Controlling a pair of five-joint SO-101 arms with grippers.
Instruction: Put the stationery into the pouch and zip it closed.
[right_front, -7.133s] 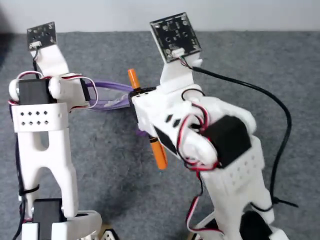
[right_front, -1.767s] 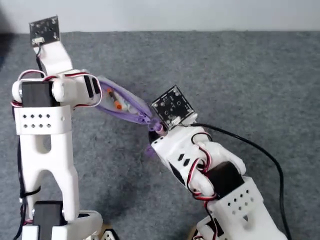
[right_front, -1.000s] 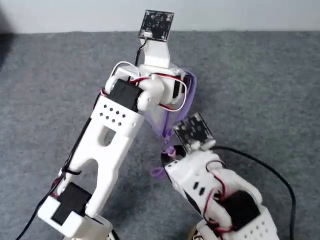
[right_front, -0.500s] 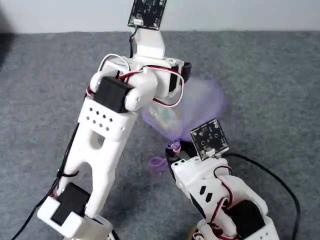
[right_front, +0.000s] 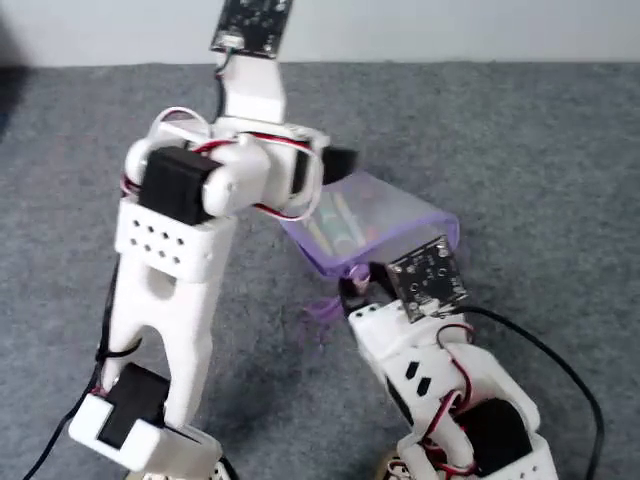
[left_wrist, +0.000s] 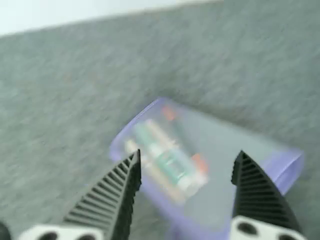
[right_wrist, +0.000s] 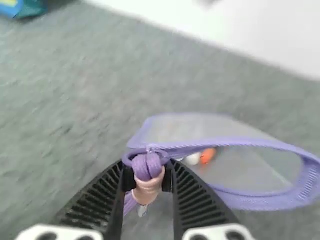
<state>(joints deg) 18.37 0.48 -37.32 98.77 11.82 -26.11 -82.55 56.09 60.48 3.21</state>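
The right gripper is pinching the purple zip pull tight between its fingers, and its arm is leaning in from five o'clock in the high view. The pouch is extending from that claw toward one o'clock, over the grey mat. The left gripper is hovering above the pouch with its fingers spread apart, pens showing inside, and its arm is rising from seven o'clock.

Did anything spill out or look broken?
Nothing looks odd. The stationery lies inside the purple pouch, none spilled on the table. The right gripper pinches its zipper pull; the left gripper hangs open above.
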